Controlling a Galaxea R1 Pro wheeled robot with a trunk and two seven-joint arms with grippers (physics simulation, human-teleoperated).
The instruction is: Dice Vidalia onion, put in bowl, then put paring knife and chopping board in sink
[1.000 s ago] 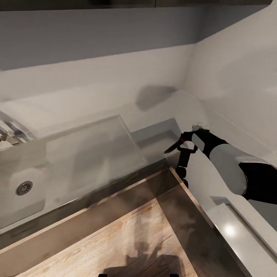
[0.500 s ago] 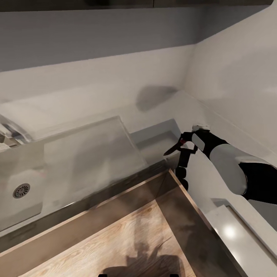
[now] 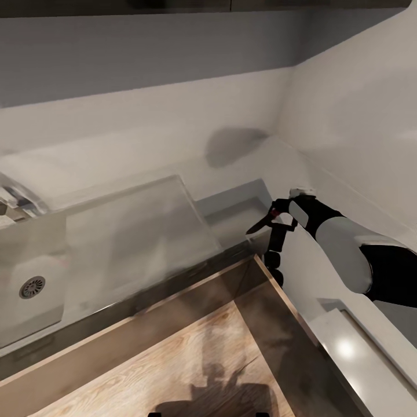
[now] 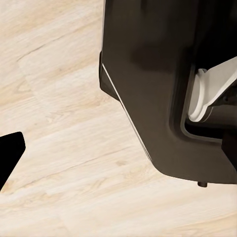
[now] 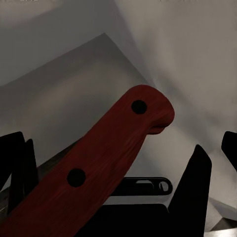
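Note:
My right gripper is shut on the paring knife and holds it above the countertop near the corner of the worktop. The dark blade points left toward the sink. In the right wrist view the red handle with two black rivets lies between the black fingers. The sink with its round drain is at the left, with the drainboard beside it. One black fingertip of the left gripper hangs over the wood floor. The onion, chopping board and bowl are out of view.
The tap shows at the left edge. The countertop turns a corner and runs along the right wall. The wood floor lies below the counter's front edge. My dark base is beside the left arm.
The whole picture has shifted slightly, with the sink sliding left, so the camera has moved. The right gripper keeps its hold on the knife in the same pose.

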